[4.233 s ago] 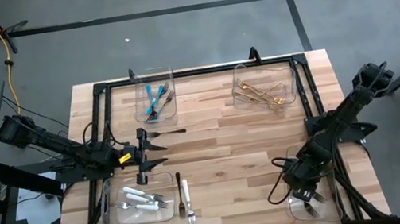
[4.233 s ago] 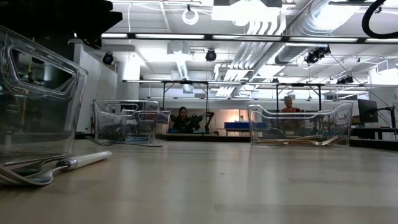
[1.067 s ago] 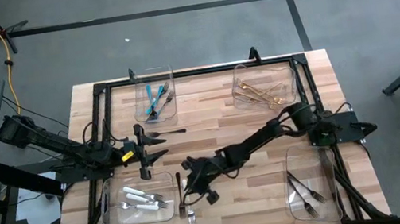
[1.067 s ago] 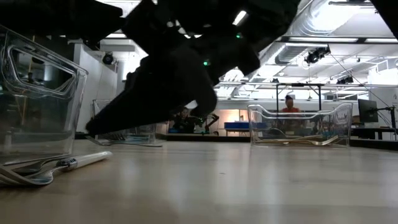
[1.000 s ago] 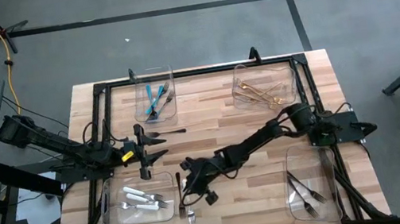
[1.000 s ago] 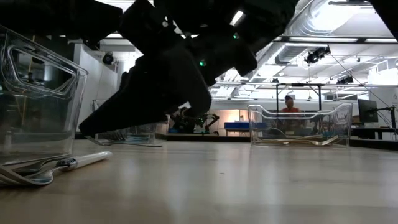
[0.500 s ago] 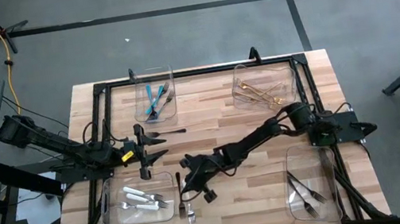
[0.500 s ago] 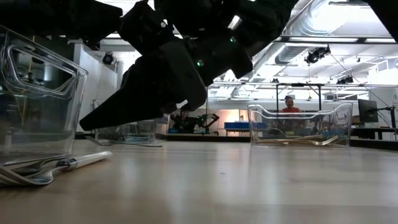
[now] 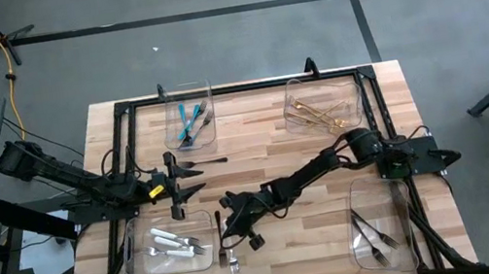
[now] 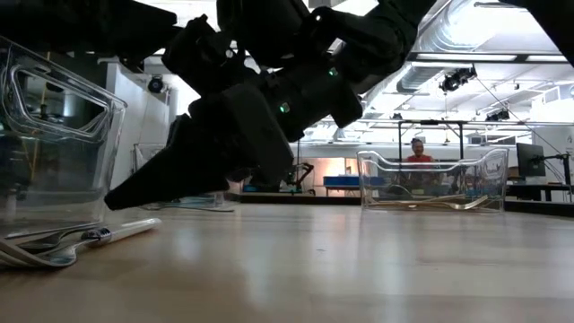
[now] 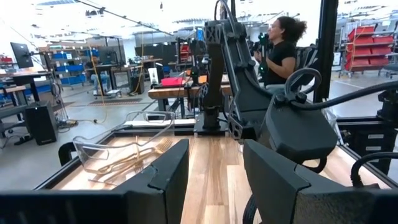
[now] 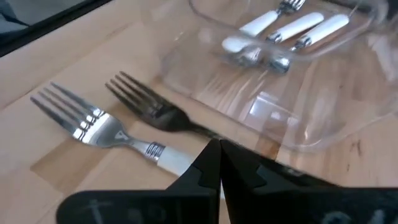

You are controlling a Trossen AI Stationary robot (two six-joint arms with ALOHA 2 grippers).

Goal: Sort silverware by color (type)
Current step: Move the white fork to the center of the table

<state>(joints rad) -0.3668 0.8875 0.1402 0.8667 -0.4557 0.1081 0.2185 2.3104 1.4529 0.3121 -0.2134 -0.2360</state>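
two forks lie loose on the wooden tabletop (image 9: 269, 167) just beside the clear bin of white-handled utensils (image 9: 171, 244), on the side of it facing the right arm: a white-handled fork (image 12: 109, 134) and, between it and the bin wall, a dark steel fork (image 12: 152, 112). the right claw (image 9: 226, 226) has reached across the tabletop to this spot and sits low over the two forks; in the right wrist view its fingers (image 12: 219, 163) are pressed together tip to tip, right over the forks' handles, and i cannot tell whether either handle is pinched between them. the low view shows this claw as a dark wedge slanting down toward the white-handled fork lying by the bin wall. the left claw (image 9: 174, 187) waits just beyond the far end of that same bin, its jaws apart and holding nothing. farther from the bin, along the far edge of the tabletop, teal-handled utensils (image 9: 187, 121) sit in a second clear bin and gold utensils (image 9: 322, 115) in a third, while dark steel utensils (image 9: 374, 234) lie in a fourth bin at the opposite near corner.
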